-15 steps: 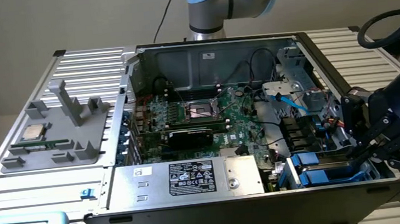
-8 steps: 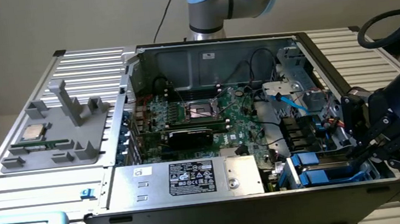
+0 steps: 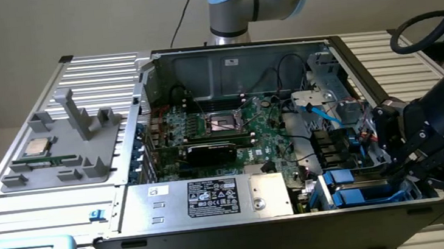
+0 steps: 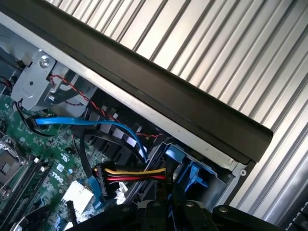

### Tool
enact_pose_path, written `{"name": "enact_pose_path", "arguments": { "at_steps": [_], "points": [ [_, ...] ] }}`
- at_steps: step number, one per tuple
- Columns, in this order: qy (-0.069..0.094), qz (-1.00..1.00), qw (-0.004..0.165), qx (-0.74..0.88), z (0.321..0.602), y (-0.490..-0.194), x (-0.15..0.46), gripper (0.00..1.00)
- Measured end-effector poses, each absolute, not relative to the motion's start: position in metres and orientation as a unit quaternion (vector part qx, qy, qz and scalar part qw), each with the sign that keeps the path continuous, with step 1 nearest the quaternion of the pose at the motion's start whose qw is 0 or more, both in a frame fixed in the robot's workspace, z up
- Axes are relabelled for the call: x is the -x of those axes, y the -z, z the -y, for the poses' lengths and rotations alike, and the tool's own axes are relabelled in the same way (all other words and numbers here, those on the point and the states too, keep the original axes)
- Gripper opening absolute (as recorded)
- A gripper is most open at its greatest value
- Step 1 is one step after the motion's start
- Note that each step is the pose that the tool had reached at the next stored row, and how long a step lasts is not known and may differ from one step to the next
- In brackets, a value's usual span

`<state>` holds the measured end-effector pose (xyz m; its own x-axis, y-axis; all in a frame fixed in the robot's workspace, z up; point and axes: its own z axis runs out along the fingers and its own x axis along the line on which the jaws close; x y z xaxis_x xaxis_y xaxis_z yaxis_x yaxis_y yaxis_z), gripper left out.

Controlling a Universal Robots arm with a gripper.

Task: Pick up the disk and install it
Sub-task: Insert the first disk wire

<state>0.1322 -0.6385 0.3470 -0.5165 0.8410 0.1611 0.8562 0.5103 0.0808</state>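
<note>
One hand (image 3: 401, 168), closed, hangs over the case's (image 3: 241, 239) near corner at the exterior view's right. The disk (image 3: 358, 196), blue-railed, sits in the bay just beneath it. The motherboard (image 3: 267, 126) lies farther in.

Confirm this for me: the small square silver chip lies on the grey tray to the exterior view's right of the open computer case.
Wrong side. The chip lies on the grey tray to the exterior view's left of the case, as that view shows.
</note>
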Motion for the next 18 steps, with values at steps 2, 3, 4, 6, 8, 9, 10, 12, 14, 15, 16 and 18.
{"name": "enact_pose_path", "arguments": {
  "at_steps": [2, 3, 4, 6, 8, 9, 10, 12, 14, 15, 16, 18],
  "points": [
    [0.07, 0.867, 0.048, 0.49, 0.6385, -0.3471, -0.1317, 0.16],
    [0.065, 0.867, 0.045, 0.491, 0.6385, -0.3472, -0.1317, 0.16],
    [0.06, 0.867, 0.042, 0.492, 0.6385, -0.3473, -0.1317, 0.16],
    [0.048, 0.867, 0.035, 0.494, 0.6385, -0.3474, -0.1316, 0.16],
    [0.045, 0.867, 0.033, 0.495, 0.6385, -0.3473, -0.1316, 0.16],
    [0.045, 0.867, 0.033, 0.495, 0.6386, -0.3473, -0.1316, 0.16],
    [0.045, 0.867, 0.033, 0.495, 0.6381, -0.3473, -0.1316, 0.16],
    [0.045, 0.867, 0.033, 0.496, 0.6374, -0.3473, -0.1315, 0.16],
    [0.045, 0.866, 0.033, 0.497, 0.6363, -0.3474, -0.1313, 0.16],
    [0.045, 0.866, 0.033, 0.497, 0.6358, -0.3473, -0.1313, 0.16],
    [0.045, 0.866, 0.033, 0.497, 0.6352, -0.3473, -0.1312, 0.16],
    [0.045, 0.865, 0.033, 0.499, 0.6341, -0.3473, -0.131, 0.16]
  ]
}}
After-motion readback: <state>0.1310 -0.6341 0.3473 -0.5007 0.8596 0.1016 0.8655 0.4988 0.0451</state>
